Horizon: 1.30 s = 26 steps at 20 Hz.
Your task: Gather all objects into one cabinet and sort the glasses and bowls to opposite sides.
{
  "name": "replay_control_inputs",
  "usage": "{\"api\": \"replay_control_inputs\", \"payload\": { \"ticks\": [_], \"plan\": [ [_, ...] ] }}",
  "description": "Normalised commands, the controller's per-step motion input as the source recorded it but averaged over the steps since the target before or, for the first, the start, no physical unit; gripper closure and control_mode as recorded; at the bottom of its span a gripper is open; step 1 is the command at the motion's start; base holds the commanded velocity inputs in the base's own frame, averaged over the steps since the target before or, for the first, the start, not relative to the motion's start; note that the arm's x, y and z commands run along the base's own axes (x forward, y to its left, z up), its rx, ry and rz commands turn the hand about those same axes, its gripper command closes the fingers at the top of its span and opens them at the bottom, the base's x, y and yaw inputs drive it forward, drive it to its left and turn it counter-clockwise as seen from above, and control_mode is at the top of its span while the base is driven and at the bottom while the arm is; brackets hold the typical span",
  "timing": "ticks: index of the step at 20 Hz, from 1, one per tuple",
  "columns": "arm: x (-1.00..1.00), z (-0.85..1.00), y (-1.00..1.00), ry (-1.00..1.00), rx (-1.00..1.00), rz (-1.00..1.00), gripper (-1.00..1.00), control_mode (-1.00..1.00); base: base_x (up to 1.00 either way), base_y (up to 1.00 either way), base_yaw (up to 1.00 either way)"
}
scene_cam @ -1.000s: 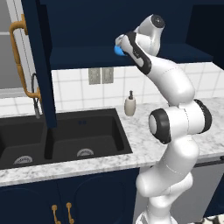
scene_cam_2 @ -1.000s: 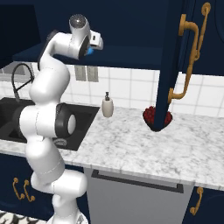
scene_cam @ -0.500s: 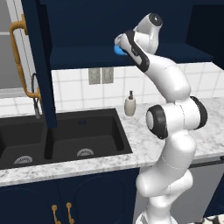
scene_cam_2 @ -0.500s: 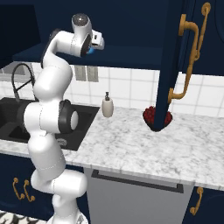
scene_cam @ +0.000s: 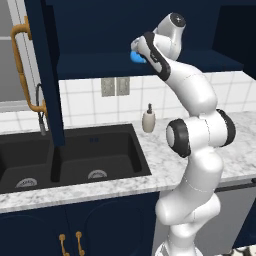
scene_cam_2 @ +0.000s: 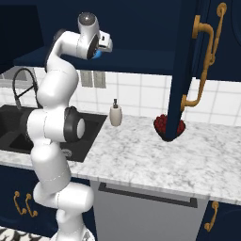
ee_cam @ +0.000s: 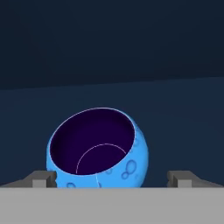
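Note:
The bright blue bowl [ee_cam: 97,146], dark inside, lies on the floor of a dark navy cabinet shelf [ee_cam: 175,109] with its mouth tipped toward the hand camera. My gripper [ee_cam: 112,178] is open, one fingertip [ee_cam: 43,178] on each side of the bowl's near part; I cannot tell if they touch it. From the base, the hand reaches up onto the cabinet shelf [scene_cam: 95,65], and the blue bowl [scene_cam: 135,57] [scene_cam_2: 97,55] peeks out beside the gripper [scene_cam: 139,50]. The mugs and the wooden bowl are out of view.
The cabinet door [scene_cam: 47,75] [scene_cam_2: 184,61] with its brass handle [scene_cam_2: 203,61] hangs open over the counter. A white soap dispenser [scene_cam: 148,120] [scene_cam_2: 116,114] stands by the black sink [scene_cam: 75,160]. A dish of red fruit [scene_cam_2: 164,124] sits behind the door's lower edge.
The arm's elbow has shifted slightly. The hand stays at the shelf by the blue bowl, jaws still wide.

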Motion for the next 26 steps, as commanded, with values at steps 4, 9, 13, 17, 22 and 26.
{"api": "replay_control_inputs", "payload": {
  "ticks": [4, 9, 13, 17, 22, 26],
  "plan": [
    [-0.02, 0.00, 0.00, 0.00, 0.00, 0.00, -1.00, -1.00, 0.00, 0.00, 0.00],
    [-0.09, 0.00, 0.03, 0.00, 0.00, 0.00, -1.00, -1.00, 0.00, 0.00, 0.00],
    [-0.11, -0.04, 0.13, 0.00, 0.00, 0.00, -1.00, -1.00, 0.00, 0.00, 0.00],
    [-0.01, -0.02, 0.01, 0.00, 0.00, 0.00, -1.00, -1.00, 0.00, 0.00, 0.00],
    [0.00, -0.07, 0.00, 0.00, 0.00, 0.00, -1.00, -1.00, 0.00, 0.00, 0.00],
    [0.00, -0.08, 0.00, 0.00, 0.00, 0.00, -1.00, -1.00, 0.00, 0.00, 0.00]
  ]
}}
